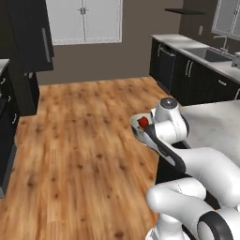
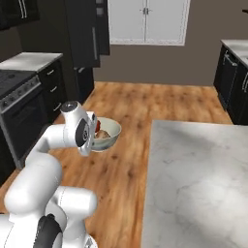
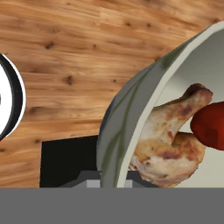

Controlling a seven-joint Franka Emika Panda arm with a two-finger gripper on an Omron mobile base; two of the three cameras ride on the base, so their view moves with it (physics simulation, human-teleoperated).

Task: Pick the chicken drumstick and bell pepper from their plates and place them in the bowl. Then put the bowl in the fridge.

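The pale bowl [image 2: 110,136] hangs in the air over the wood floor, just off the island's edge, with my gripper [image 2: 93,139] shut on its near rim. Inside it lie the golden-brown chicken drumstick [image 3: 170,140] and the red bell pepper [image 3: 212,126], touching each other. From the left, the bowl [image 1: 137,126] and pepper [image 1: 143,123] peek out beside my wrist. The hand view looks along the bowl's outer wall [image 3: 124,118]. The black fridge [image 1: 28,33] stands far off at the upper left, its door open. The blue plates are out of view.
The marble island counter [image 2: 193,169] lies to my right. A black stove [image 2: 19,97] with dark cabinets lines the left wall. White double-door cabinet [image 1: 84,18] at the back. Sink counter [image 1: 211,56] at the far right. Open wood floor [image 1: 84,136] stretches toward the fridge.
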